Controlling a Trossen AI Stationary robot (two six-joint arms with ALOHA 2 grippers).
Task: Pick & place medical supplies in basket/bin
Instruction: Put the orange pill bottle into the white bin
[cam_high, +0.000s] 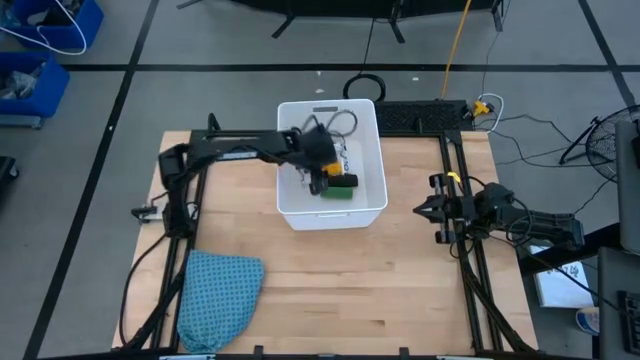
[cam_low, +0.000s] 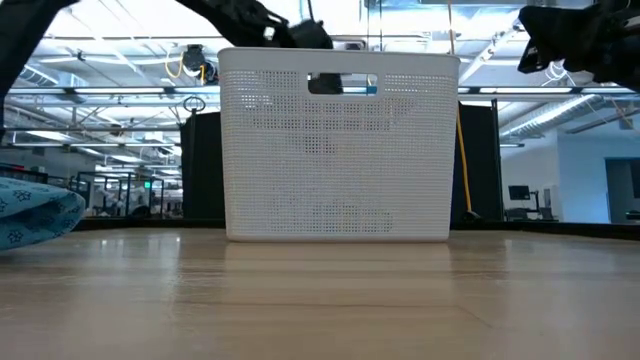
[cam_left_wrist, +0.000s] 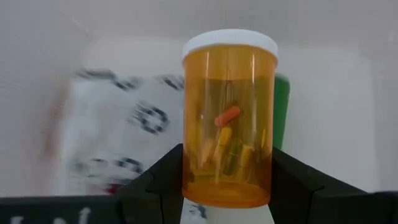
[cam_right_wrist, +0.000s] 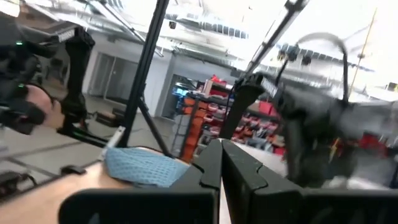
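The white tub (cam_high: 297, 215) stands at the table's far middle; in the low view the tub (cam_low: 338, 150) shows its perforated wall and handle slot. My left gripper (cam_high: 322, 168) reaches into it from the left, shut on the orange vial (cam_left_wrist: 228, 118) with a white cap. Under it in the tub lie a white black-patterned packet (cam_left_wrist: 118, 134) and a green block (cam_high: 341, 193). My right gripper (cam_high: 422, 209) hovers shut, right of the tub; its shut fingers (cam_right_wrist: 219, 163) show in the right wrist view. My left gripper pinches the orange vial by its lower body (cam_left_wrist: 227, 186), one finger (cam_left_wrist: 163, 177) on each side. The vial stands up past the fingers, its white cap (cam_left_wrist: 229, 45) at the far end. It is lifted clear over the things in the tub.
A teal-blue textured cloth (cam_high: 218, 297) lies at the table's near left corner. A dark frame runs along the table's left and right sides. Bare wood lies between the tub and the near edge.
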